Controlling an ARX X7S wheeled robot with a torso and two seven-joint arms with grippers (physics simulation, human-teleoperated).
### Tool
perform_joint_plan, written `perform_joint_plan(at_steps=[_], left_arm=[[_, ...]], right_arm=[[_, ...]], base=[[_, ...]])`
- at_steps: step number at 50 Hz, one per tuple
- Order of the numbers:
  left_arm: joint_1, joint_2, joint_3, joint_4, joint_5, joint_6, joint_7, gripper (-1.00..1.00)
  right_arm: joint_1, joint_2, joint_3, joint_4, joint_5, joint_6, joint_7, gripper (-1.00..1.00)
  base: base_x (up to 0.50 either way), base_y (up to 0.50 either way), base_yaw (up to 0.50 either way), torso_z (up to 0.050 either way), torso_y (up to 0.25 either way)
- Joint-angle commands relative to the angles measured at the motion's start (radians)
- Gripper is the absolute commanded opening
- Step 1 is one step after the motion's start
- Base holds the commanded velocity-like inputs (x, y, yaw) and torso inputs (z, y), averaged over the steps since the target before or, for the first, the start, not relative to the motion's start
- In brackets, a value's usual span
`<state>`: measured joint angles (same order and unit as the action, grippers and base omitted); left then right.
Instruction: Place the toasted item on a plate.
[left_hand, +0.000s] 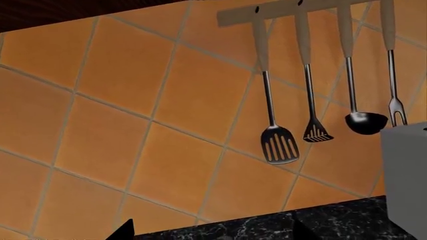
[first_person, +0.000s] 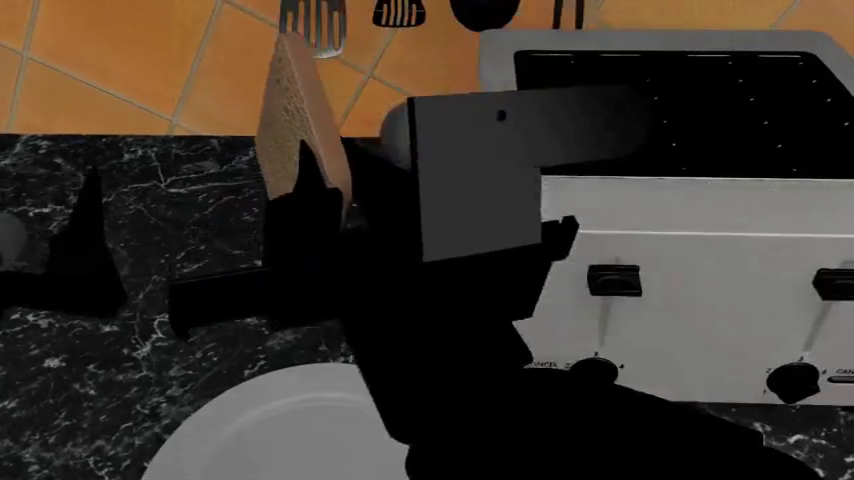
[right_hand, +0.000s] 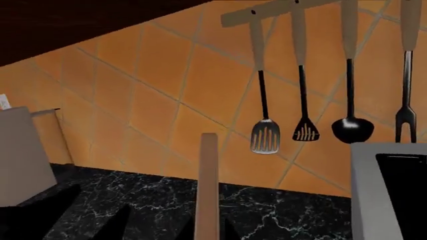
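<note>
The toasted item (first_person: 291, 105), a tan slice with a darker crust, stands upright above the black counter, left of the toaster. My right gripper (first_person: 310, 195) is shut on its lower part. In the right wrist view the slice (right_hand: 207, 180) shows edge-on between the dark fingers of that gripper (right_hand: 207, 234). The white plate (first_person: 274, 432) lies on the counter at the near edge, below and in front of the held slice, partly hidden by my right arm. My left gripper (first_person: 80, 255) hangs over the counter at the far left. Its fingertips stand apart with nothing between them (left_hand: 213, 235).
A white boxy toaster (first_person: 694, 260) with dark top slots fills the right side. Several utensils hang from a rail (right_hand: 293, 10) on the orange tiled wall. A pale box (right_hand: 20, 160) stands on the black marble counter (first_person: 160, 190) off to one side.
</note>
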<state>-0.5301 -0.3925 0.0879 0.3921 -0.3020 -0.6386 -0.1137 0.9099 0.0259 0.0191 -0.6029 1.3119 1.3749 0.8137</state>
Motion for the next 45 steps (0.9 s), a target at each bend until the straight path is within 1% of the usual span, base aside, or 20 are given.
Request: perform_joint_plan(at_steps=[1, 7, 11, 19, 25, 31, 38, 45], left_arm=[[0.007, 0.000, 0.005, -0.014, 0.000, 0.016, 0.003, 1.00], [0.004, -0.002, 0.006, -0.017, -0.001, 0.018, 0.004, 1.00], [0.005, -0.002, 0.006, -0.016, -0.003, 0.021, 0.004, 1.00], [0.007, 0.003, 0.013, -0.029, -0.002, 0.034, 0.005, 1.00], [-0.004, 0.008, 0.027, -0.052, 0.004, 0.046, 0.009, 1.00], [-0.011, 0.017, 0.038, -0.073, 0.008, 0.061, 0.011, 1.00], [-0.005, 0.016, 0.040, -0.070, 0.007, 0.064, 0.009, 1.00], [-0.005, 0.016, 0.044, -0.076, 0.007, 0.068, 0.009, 1.00]], right_arm=[[-0.143, 0.018, 0.021, -0.086, 0.239, -0.054, 0.191, -1.00], [-0.192, 0.048, 0.046, -0.126, 0.361, -0.108, 0.303, -1.00], [-0.232, 0.069, 0.038, -0.158, 0.405, -0.123, 0.352, -1.00], [-0.333, 0.076, 0.058, -0.213, 0.448, -0.174, 0.379, -1.00], [-0.423, 0.061, 0.057, -0.259, 0.435, -0.187, 0.353, -1.00], [-0.521, 0.025, 0.039, -0.271, 0.359, -0.187, 0.264, -1.00], [-0.531, 0.033, 0.019, -0.269, 0.339, -0.202, 0.249, -1.00], [-0.540, 0.024, -0.006, -0.248, 0.269, -0.212, 0.183, -1.00]], base=[[0.00, 0.00, 0.00, 0.000, 0.000], [0.00, 0.00, 0.00, 0.000, 0.000], [0.00, 0.00, 0.00, 0.000, 0.000], [0.00, 0.00, 0.00, 0.000, 0.000], [0.00, 0.00, 0.00, 0.000, 0.000], [0.00, 0.00, 0.00, 0.000, 0.000], [0.00, 0.00, 0.00, 0.000, 0.000], [0.00, 0.00, 0.00, 0.000, 0.000]])
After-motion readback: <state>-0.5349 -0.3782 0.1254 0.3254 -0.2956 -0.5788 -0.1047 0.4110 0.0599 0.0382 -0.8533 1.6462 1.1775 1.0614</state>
